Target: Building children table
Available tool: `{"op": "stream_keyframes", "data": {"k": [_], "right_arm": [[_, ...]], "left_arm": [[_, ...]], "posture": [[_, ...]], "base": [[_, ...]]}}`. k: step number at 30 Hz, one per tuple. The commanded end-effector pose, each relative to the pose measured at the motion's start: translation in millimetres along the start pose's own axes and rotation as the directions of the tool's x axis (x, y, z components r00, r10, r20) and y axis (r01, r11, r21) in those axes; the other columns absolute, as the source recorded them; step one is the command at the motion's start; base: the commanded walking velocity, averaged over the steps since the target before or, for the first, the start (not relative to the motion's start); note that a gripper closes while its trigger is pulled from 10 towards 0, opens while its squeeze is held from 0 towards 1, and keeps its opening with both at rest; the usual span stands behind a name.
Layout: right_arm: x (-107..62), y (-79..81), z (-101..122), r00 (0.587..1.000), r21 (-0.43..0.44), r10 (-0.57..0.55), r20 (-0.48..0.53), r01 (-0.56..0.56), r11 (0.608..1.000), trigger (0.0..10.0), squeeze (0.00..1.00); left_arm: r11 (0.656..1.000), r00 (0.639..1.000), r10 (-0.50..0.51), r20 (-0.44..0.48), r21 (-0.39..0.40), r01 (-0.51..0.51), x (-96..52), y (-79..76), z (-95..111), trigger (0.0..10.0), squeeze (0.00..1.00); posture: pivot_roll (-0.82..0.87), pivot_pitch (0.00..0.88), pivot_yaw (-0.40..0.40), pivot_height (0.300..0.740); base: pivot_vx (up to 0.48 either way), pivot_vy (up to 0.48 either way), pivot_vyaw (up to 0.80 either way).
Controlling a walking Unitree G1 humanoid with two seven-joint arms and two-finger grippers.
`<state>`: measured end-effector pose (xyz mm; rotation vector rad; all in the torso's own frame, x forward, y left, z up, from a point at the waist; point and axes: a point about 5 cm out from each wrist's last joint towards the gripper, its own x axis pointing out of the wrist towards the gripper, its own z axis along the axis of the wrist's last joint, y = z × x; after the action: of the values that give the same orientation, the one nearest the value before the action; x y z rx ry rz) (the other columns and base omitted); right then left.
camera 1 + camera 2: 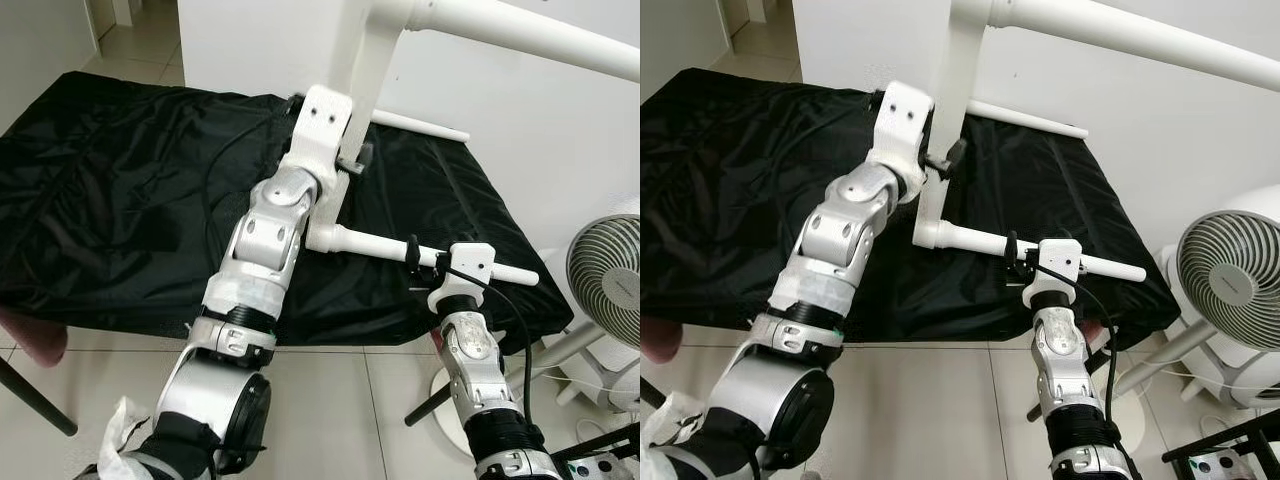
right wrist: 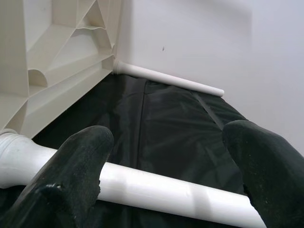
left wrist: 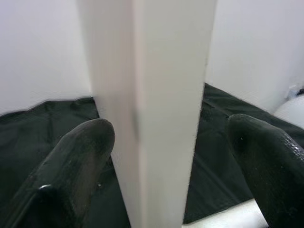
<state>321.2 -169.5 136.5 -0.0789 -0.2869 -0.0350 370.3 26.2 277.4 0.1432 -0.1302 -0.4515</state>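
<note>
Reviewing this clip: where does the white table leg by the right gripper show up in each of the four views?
Left eye view: table leg lies horizontal at centre right, right gripper astride it.
Right eye view: same leg, just right of centre.
Left wrist view: I cannot identify it with certainty.
Right wrist view: the leg crosses the bottom between the fingers.
Shared landmark: the black cloth under the table.

- We see a black cloth (image 1: 120,190) covering the low table and hanging over its front edge.
- The white tabletop (image 1: 330,215) stands on its edge on the cloth.
- A white leg (image 1: 420,126) lies on the cloth by the wall.
</note>
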Motion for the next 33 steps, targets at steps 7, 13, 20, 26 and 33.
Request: {"op": "stream_keyframes", "data": {"k": [7, 13, 20, 26, 33], "right_arm": [[-2.4, -5.5, -2.5, 1.000, -0.003, -0.025, -0.014, 0.025, 1.000, 10.0, 0.00], [-2.7, -4.2, -2.4, 1.000, 0.002, -0.027, -0.014, 0.027, 1.000, 10.0, 0.00], [-3.7, -2.6, -2.9, 1.000, 0.005, -0.025, -0.017, 0.025, 1.000, 10.0, 0.00], [-6.2, -1.7, -3.2, 0.999, 0.007, -0.028, -0.021, 0.028, 1.000, 10.0, 0.00], [-8.8, -0.7, -4.2, 0.999, 0.010, -0.032, -0.026, 0.032, 0.999, 10.0, 0.00]], "left_arm": [[0.997, 0.997, 0.070, 0.033, -0.019, -0.070, 10.5, -9.8, 14.3, 10.0, 0.00], [0.993, 0.992, 0.116, 0.054, -0.042, -0.114, 19.3, -8.0, 26.0, 10.0, 0.00], [0.982, 0.982, 0.181, 0.061, -0.058, -0.177, 27.6, -4.5, 36.6, 10.0, 0.00], [0.948, 0.949, 0.314, 0.014, -0.061, -0.313, 33.0, 3.6, 40.5, 10.0, 0.00], [0.934, 0.936, 0.353, 0.005, -0.055, -0.352, 36.1, 2.5, 45.2, 10.0, 0.00]], "posture": [[0.00, 0.008, -0.116, 0.740], [-0.01, 0.013, -0.115, 0.740], [-0.01, 0.023, -0.111, 0.740], [-0.02, 0.036, -0.102, 0.740], [-0.02, 0.055, -0.097, 0.740]], "base": [[0.000, 0.000, 0.00], [0.000, 0.000, 0.00], [0.000, 0.000, 0.00], [0.000, 0.000, 0.00], [0.000, 0.000, 0.00]]}}
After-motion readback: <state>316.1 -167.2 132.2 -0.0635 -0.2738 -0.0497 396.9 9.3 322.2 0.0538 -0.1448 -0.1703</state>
